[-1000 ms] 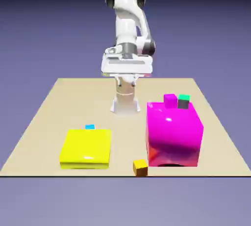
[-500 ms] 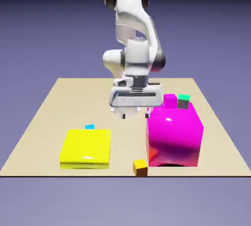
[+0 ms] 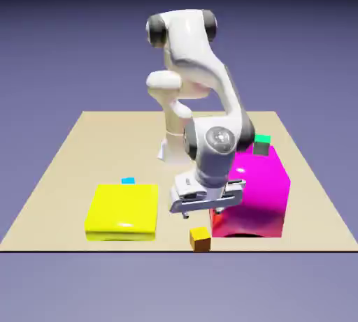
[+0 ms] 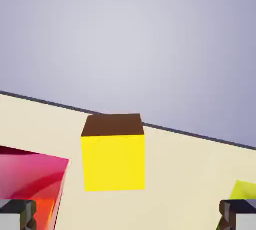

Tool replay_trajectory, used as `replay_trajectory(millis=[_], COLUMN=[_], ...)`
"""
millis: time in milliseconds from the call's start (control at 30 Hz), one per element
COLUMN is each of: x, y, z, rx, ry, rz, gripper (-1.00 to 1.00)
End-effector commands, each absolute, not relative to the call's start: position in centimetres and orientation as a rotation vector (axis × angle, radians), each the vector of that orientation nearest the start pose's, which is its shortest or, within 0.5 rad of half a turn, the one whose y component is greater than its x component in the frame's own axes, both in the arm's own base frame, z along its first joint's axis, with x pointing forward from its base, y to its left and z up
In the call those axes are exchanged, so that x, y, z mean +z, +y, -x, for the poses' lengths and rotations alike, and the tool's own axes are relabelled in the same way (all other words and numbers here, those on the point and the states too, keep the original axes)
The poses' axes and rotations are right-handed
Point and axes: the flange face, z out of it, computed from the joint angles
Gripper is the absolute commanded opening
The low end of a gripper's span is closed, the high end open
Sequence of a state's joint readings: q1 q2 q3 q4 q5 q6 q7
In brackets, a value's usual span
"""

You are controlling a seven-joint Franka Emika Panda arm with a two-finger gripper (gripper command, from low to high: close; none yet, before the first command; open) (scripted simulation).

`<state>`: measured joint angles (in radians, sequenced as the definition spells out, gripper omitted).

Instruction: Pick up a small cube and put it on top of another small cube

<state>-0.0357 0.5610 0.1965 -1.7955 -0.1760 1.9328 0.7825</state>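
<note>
The small cube (image 3: 200, 238) sits alone at the near edge of the surface (image 3: 63, 174), just beside the foot of the big magenta block (image 3: 255, 195), with the gripper (image 3: 204, 214) hovering just above it, fingers spread wide and holding nothing. Because the cube lies so close to the block, one finger could strike the block's wall on the way down. It could also nudge the cube off the edge.

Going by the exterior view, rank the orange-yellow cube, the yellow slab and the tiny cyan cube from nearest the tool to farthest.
1. small cube, just below the open tool.
2. yellow slab, toward the view's left.
3. tiny cyan cube, behind the slab's far edge.
</note>
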Motion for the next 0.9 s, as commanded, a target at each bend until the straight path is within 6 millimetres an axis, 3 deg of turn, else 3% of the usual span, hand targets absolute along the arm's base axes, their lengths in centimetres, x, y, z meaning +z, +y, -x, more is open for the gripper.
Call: replay_trajectory(millis=[0,100,200,233,267,300,400,433,600,867], x=[20.4,17.1,11.6,11.1,11.1,11.1,16.5,17.5,18.8,21.2], y=[8.1,8.4,7.8,7.7,7.7,7.7,8.3,7.4,-1.4,-13.7], z=[-60.3,-60.6,-58.4,-58.1,-58.1,-58.1,-60.4,-60.4,-56.8,-47.8], rx=[0.64,0.813,0.813,0.813,0.813,0.813,0.813,0.815,0.835,0.866], ry=[0.867,0.852,0.852,0.852,0.852,0.852,0.852,0.876,1.103,1.468], rz=[3.2,3.207,3.207,3.207,3.207,3.207,3.207,3.204,3.151,2.949], gripper=[0.0,0.0,0.0,0.0,-1.0,-1.0,-1.0,-1.0,-1.0,-1.0])
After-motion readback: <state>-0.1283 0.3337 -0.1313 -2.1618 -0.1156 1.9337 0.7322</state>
